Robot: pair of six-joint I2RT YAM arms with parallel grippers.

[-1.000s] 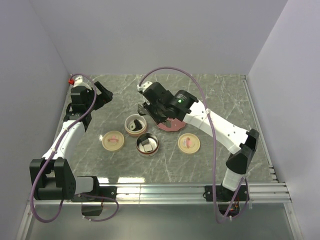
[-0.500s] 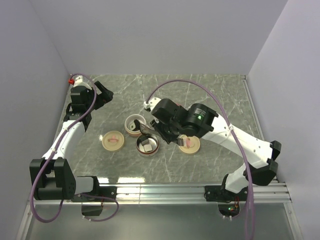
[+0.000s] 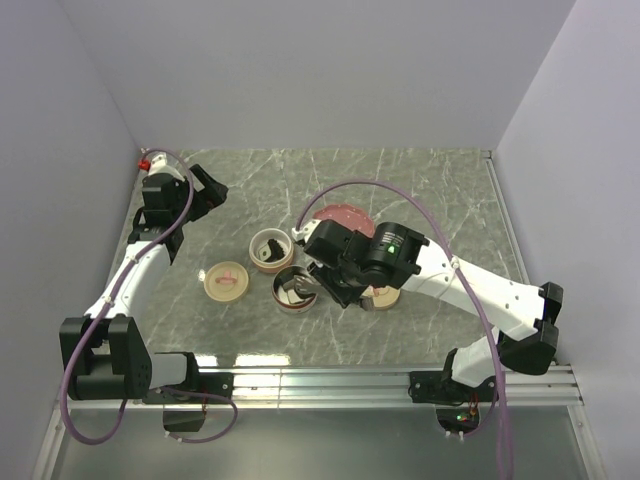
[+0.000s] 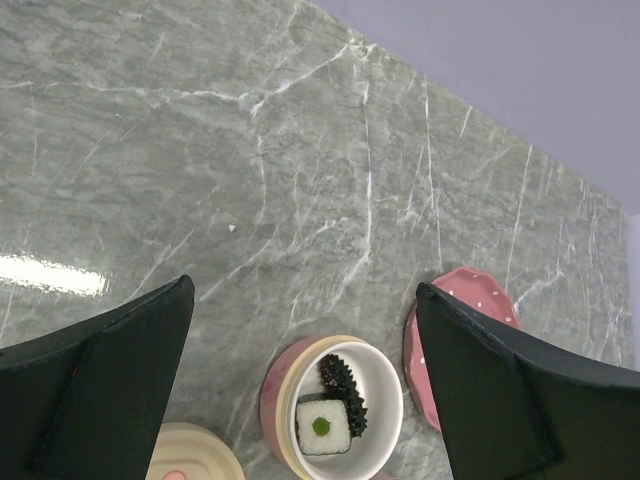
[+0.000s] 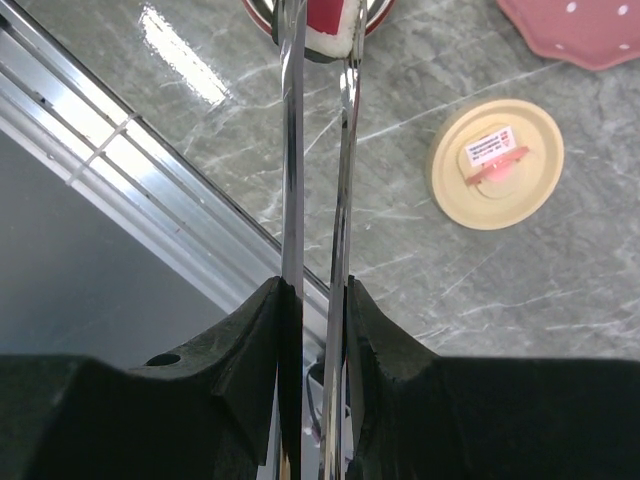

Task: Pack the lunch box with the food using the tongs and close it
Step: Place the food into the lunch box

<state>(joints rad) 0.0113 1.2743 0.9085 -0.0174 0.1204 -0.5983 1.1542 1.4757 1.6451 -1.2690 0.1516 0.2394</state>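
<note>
My right gripper is shut on the grey metal tongs. The tongs' tips pinch a red and white piece of food just over the near round tier of the lunch box, where pale pieces lie. In the top view my right gripper hangs over that tier's right rim. The far tier holds a white square piece with a green centre and a dark ridged piece. My left gripper stands open and empty, high over the back left of the table.
The red dotted plate lies behind the right arm, also in the right wrist view. One cream lid rests left of the tiers. Another lid lies partly under the right arm. A metal rail runs along the near edge.
The right arm has swung from over the red plate toward me to the near tier, carrying the tongs. The plate now shows. The left arm has not moved.
</note>
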